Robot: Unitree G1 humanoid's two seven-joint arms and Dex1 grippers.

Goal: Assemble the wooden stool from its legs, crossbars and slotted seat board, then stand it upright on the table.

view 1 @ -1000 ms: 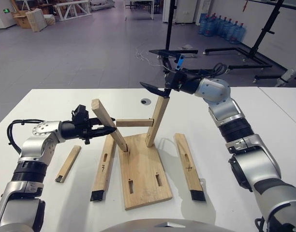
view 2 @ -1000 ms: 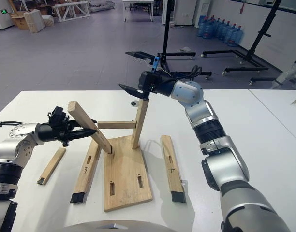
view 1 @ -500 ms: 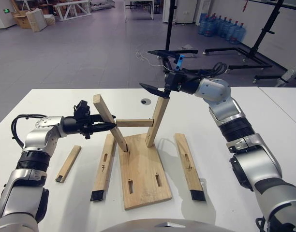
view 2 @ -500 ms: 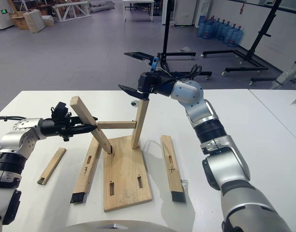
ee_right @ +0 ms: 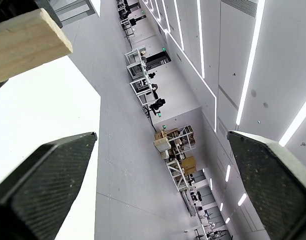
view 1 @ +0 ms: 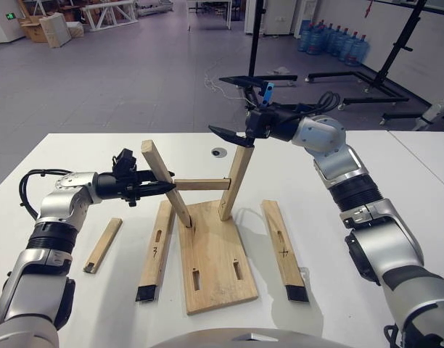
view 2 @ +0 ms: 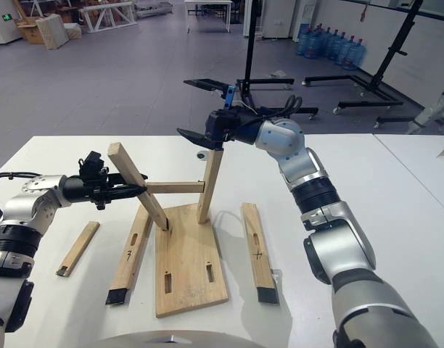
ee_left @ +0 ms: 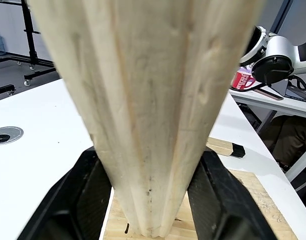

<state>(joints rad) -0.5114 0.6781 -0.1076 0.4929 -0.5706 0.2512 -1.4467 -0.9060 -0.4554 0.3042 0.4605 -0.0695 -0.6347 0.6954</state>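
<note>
leg in left tool stands slotted in seat board.

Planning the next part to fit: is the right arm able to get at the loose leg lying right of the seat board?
Probably yes. The right gripper is open and empty, and the loose leg lies flat on that arm's side, with nothing on it or across the way.
</note>
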